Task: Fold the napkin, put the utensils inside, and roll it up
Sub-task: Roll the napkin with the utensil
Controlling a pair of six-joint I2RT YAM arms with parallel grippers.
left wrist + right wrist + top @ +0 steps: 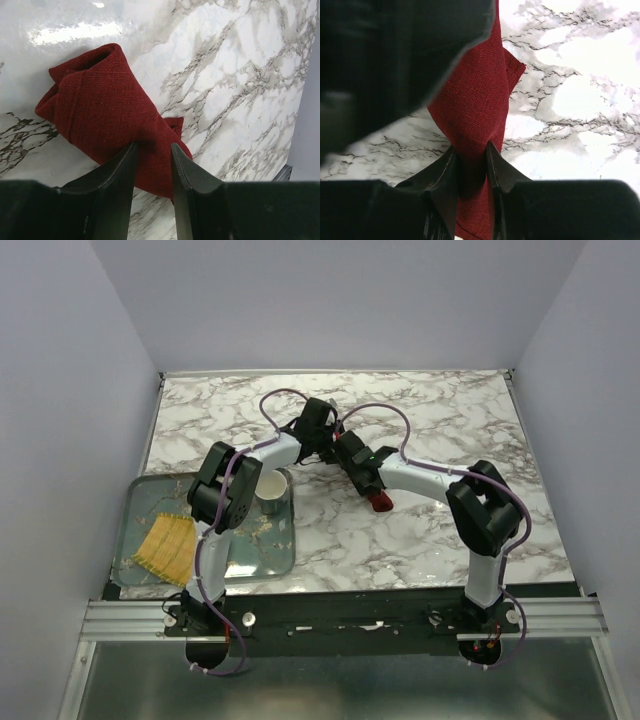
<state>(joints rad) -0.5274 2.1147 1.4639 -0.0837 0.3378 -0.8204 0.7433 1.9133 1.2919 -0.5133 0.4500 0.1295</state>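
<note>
The burgundy napkin (100,110) lies rolled into a thick bundle on the marble table. In the top view only one end of the napkin (380,503) shows, under the right arm. My left gripper (152,145) is part open over one end of the roll. My right gripper (470,146) is shut on the napkin (477,100), pinching a narrow stretch of it. In the top view the left gripper (328,443) and the right gripper (347,452) meet at the table's middle. No utensils are visible.
A metal tray (135,530) sits at the left front, holding a yellow woven mat (168,545) and a white cup (272,490). Walls close in the table at the back and on both sides.
</note>
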